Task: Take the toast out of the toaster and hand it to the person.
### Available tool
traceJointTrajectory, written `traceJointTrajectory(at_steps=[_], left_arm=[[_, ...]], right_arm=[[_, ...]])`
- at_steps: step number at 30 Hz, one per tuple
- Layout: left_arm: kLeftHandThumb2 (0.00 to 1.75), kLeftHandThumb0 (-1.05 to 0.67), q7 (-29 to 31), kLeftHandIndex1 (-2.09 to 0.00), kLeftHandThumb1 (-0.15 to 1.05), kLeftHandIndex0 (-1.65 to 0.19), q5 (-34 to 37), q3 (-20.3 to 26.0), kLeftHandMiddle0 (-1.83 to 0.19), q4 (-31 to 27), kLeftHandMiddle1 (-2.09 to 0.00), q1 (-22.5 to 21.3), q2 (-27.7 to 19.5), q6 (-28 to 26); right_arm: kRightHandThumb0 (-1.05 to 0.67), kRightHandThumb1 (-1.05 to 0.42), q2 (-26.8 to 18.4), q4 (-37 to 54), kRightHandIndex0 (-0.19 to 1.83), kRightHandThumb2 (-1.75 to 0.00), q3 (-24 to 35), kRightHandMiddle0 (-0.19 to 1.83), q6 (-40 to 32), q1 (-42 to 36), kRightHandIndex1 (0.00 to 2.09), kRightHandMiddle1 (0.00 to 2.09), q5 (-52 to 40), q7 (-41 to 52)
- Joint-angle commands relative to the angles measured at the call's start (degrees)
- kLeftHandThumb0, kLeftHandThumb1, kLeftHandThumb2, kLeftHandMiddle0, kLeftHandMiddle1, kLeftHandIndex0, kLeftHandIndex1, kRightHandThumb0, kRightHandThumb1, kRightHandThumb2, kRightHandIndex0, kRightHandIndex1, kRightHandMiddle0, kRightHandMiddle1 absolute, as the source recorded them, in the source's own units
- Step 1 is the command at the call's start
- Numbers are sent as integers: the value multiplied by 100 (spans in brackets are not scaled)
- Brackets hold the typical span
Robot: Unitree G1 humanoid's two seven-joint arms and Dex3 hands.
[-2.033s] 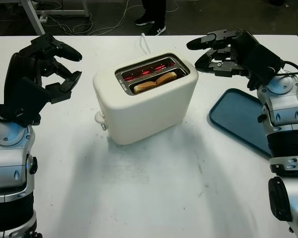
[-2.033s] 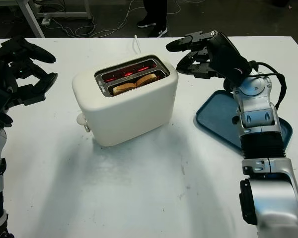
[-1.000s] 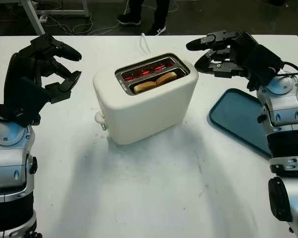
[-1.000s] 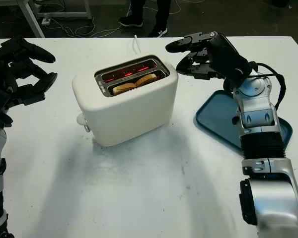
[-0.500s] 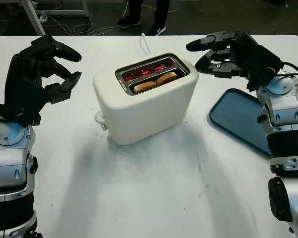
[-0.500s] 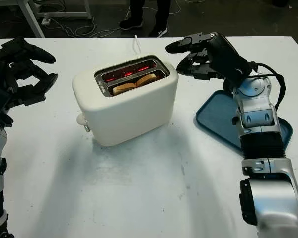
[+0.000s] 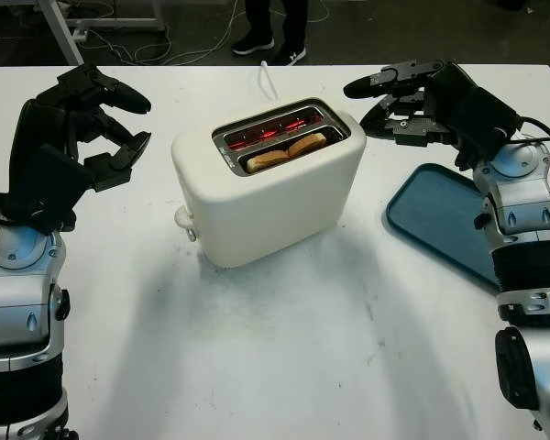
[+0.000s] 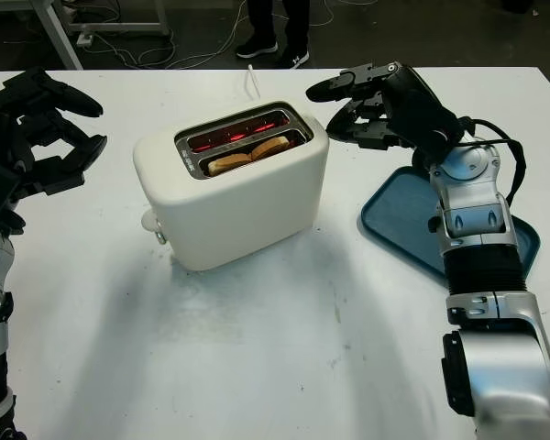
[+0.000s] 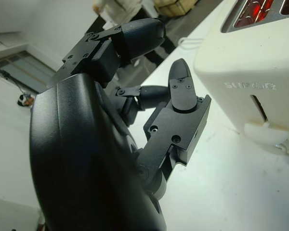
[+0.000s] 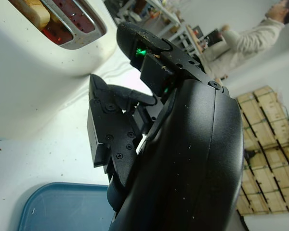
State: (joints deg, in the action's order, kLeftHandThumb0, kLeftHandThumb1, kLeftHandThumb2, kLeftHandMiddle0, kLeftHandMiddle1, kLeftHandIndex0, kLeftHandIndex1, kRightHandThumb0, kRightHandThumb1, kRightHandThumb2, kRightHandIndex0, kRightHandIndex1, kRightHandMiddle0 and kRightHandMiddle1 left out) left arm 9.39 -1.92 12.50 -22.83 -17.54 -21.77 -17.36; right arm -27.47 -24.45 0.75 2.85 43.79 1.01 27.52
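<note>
- Toast sits low in the near slot of the toaster, centre frame.
- Right hand, upper right, empty and half open, poised beside it.
- Left hand, upper left, empty, flanks.

The toaster has a smooth cream shell, looks like plastic with a soft satin sheen, and a brushed metal frame around the slots on top. The toast sitting in the near slot looks dry and grainy, browned crust. Table is a matt white top, a bit scuffed and smudgy in front of the toaster. Over on the right there's a blue tray, smooth plastic with a slight gloss. Both robot hands, the left hand and the right hand, are matt black hard plastic with small screws showing, and the forearms behind them are silvery, semi-gloss casing.
</note>
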Motion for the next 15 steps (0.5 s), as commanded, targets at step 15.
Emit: traceJointTrajectory(at_steps=[15], left_arm=[[57, -3, -36, -125, 65, -51, -25, 35, -56, -66, -157, 50, -20, -8]], right_arm=[[9, -92, -13, 38, 65, -2, 4, 94, 22, 4, 103, 6, 47, -17]])
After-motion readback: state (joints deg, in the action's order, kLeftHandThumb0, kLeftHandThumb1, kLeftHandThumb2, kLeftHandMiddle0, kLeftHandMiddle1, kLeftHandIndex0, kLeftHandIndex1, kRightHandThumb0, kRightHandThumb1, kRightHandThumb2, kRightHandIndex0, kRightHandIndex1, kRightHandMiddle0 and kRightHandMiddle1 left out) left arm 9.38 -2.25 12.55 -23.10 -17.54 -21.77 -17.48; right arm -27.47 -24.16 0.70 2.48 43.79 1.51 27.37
